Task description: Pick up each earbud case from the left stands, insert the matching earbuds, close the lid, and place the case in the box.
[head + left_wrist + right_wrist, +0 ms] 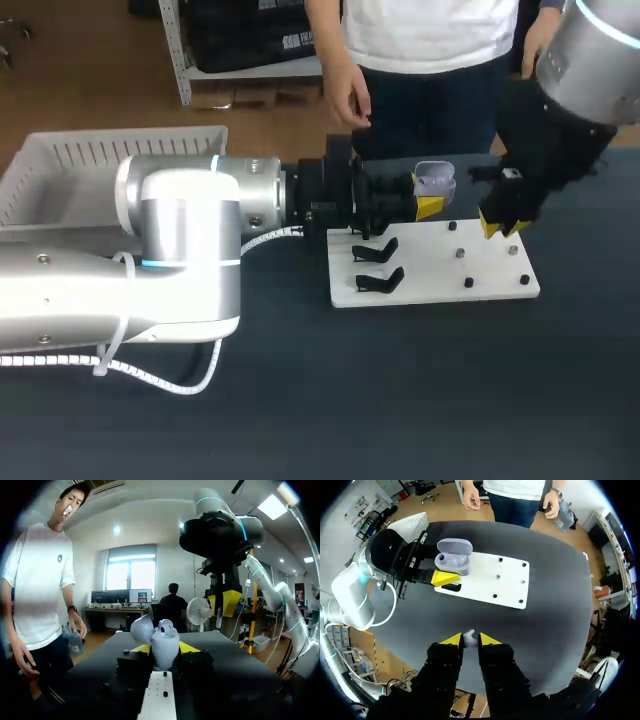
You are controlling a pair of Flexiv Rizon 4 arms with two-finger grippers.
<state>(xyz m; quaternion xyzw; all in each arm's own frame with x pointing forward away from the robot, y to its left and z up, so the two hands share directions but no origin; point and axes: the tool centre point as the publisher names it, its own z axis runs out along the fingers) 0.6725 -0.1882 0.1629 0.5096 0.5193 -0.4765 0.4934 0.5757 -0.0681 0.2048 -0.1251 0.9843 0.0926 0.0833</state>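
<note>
One earbud (468, 637) in R hand (470, 640)

The table (450, 400) is just a dark matte top. Flat on it, right of center, there's a white board (500, 272) with 2 black stands (380, 281) at its left end and small dark pegs (468, 282) further right. A white basket (60, 170) sits in the upper left.
</note>
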